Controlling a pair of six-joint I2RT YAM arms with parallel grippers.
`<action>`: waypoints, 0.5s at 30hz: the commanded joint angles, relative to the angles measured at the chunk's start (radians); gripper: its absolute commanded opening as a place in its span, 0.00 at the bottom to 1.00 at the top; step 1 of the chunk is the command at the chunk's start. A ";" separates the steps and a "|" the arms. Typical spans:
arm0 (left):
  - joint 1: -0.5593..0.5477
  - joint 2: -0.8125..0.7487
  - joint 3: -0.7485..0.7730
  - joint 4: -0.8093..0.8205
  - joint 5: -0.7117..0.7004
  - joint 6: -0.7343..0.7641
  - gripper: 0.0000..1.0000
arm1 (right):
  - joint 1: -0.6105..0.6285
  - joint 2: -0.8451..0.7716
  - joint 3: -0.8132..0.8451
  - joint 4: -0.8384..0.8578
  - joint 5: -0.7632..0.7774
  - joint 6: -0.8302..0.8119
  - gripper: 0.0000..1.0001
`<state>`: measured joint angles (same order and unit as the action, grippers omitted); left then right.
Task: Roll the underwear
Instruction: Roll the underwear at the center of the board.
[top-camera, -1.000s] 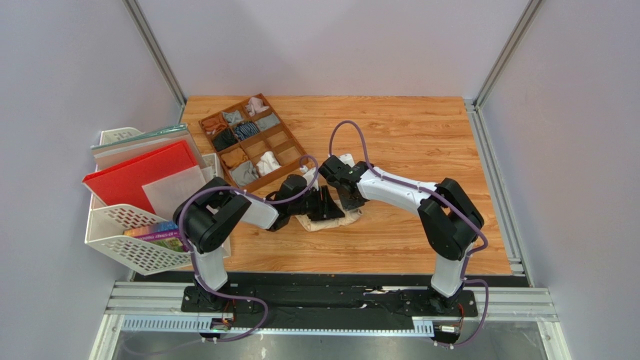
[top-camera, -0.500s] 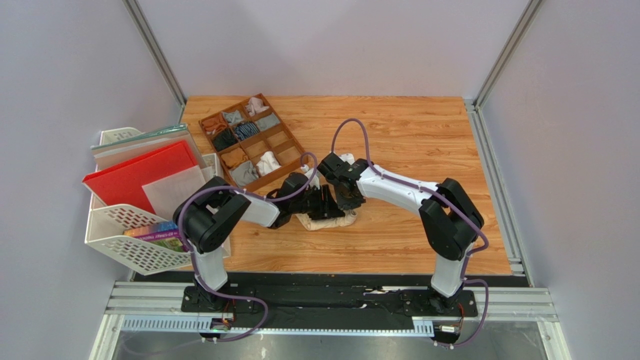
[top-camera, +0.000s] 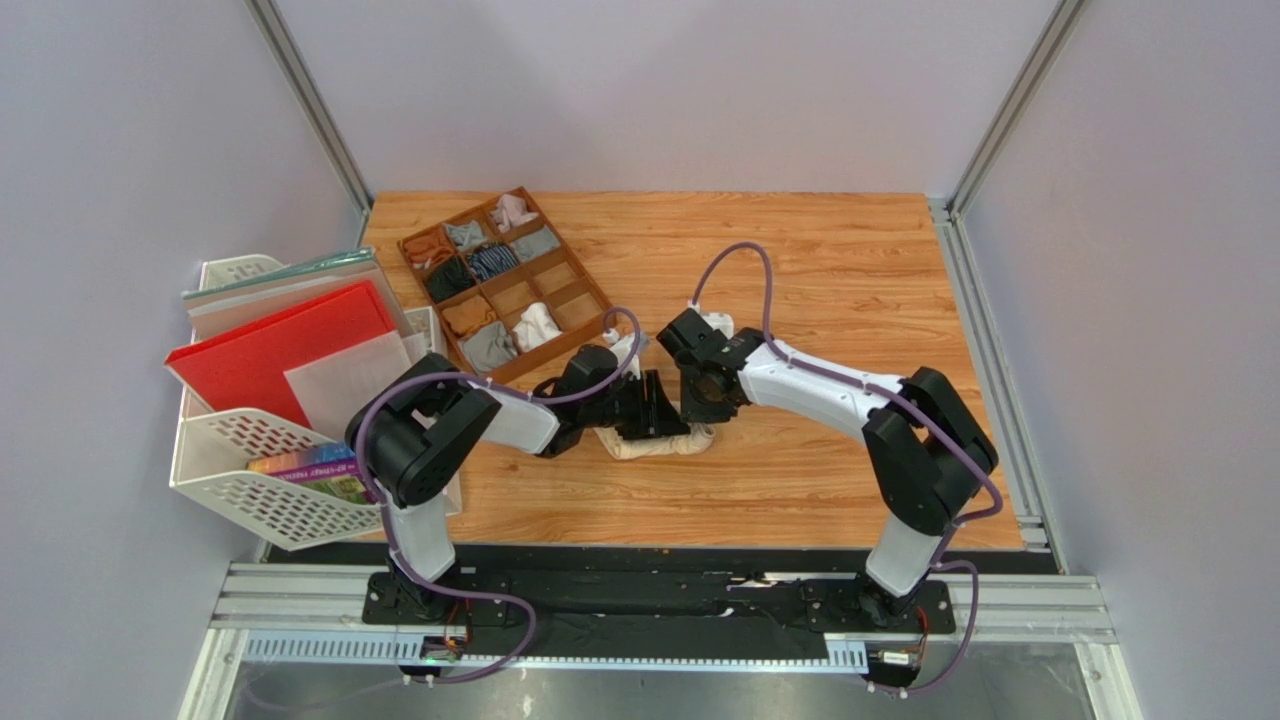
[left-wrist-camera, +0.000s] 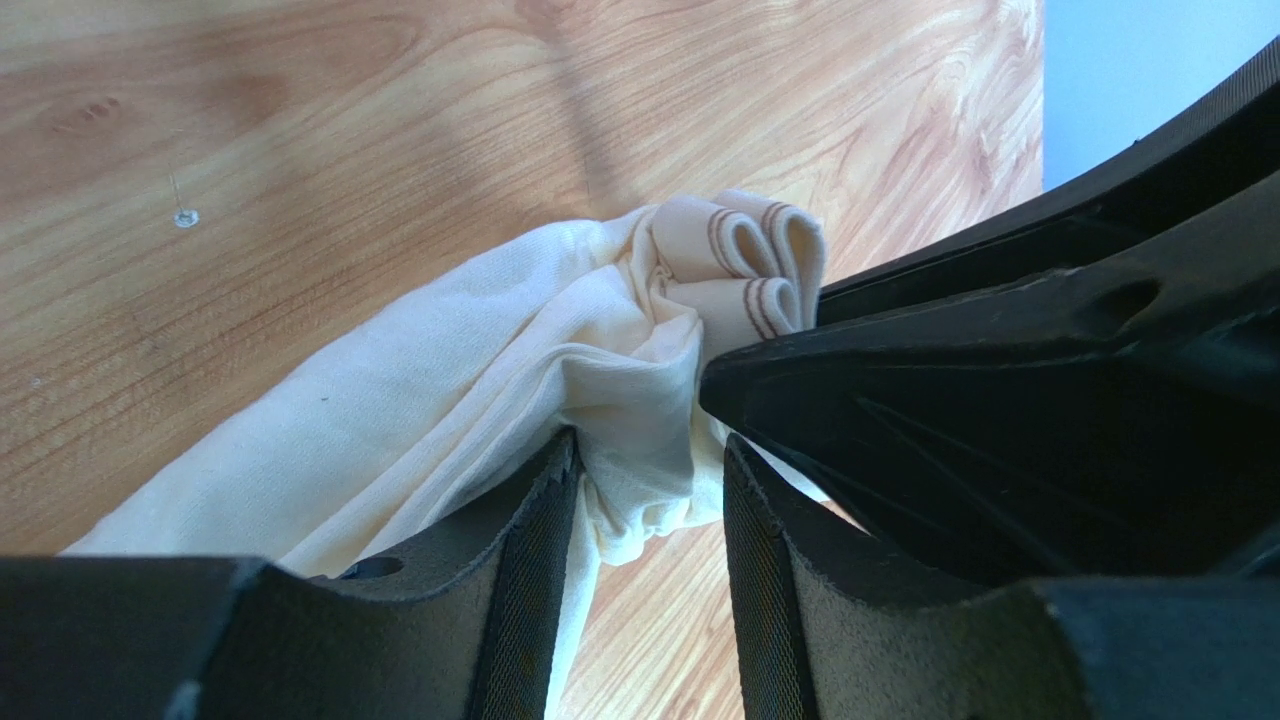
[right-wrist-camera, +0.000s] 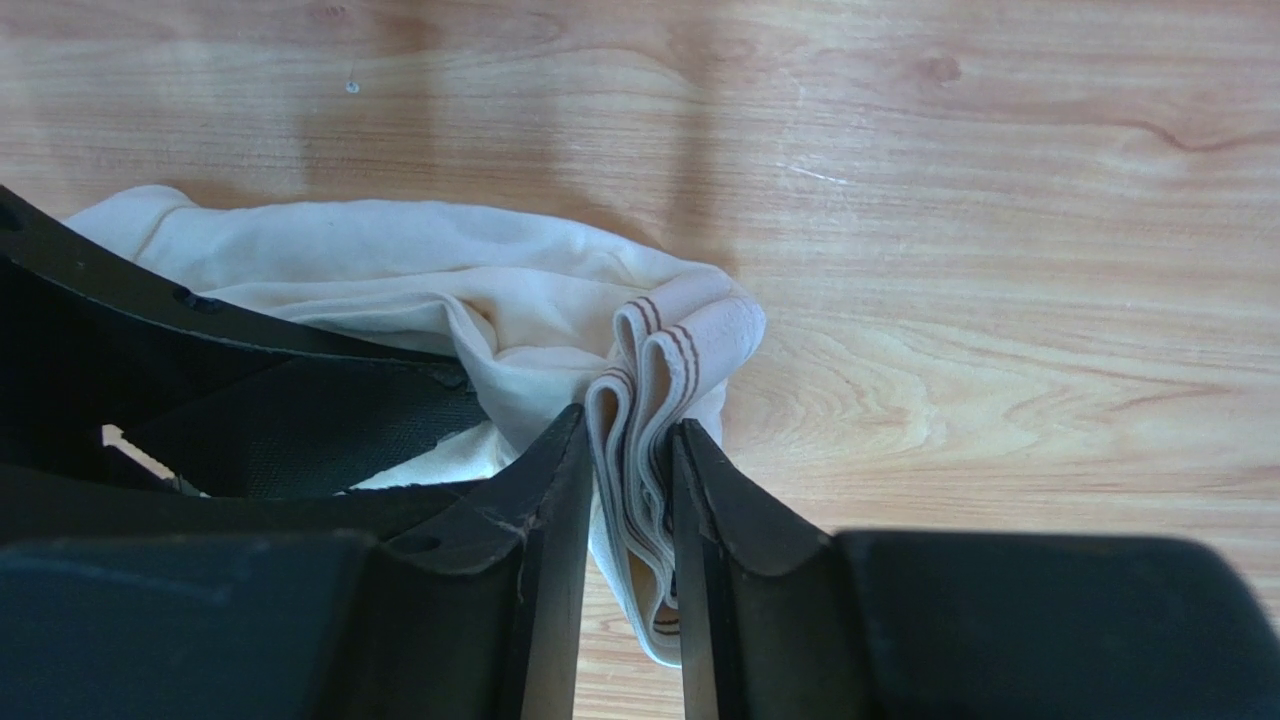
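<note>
The cream underwear lies bunched on the table, between the two grippers. The right gripper has its jaws slightly apart around the folded, brown-striped waistband edge, which touches both pads (whether they squeeze it, I cannot tell). The left gripper pinches a gathered wad of the cloth that fills its gap. The cloth is soft and creased, loosely rolled into a long lump lying left to right. The compartment tray stands just to the far left of the left gripper, and the table's near edge is close by. Bare wood runs rightward and farther back. A white bit of the arm shows beside the right wrist.
</note>
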<state>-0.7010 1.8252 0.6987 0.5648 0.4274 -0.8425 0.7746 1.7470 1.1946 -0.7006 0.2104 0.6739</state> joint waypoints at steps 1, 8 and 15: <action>-0.005 0.005 -0.031 -0.118 -0.070 0.068 0.48 | -0.020 -0.078 -0.056 0.110 -0.075 0.084 0.28; -0.005 0.009 -0.031 -0.144 -0.079 0.079 0.48 | -0.023 -0.132 -0.112 0.180 -0.089 0.119 0.32; -0.005 0.009 -0.034 -0.148 -0.079 0.079 0.48 | -0.021 -0.156 -0.144 0.231 -0.106 0.154 0.37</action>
<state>-0.7048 1.8191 0.6987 0.5529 0.4164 -0.8200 0.7490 1.6413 1.0725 -0.5552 0.1436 0.7742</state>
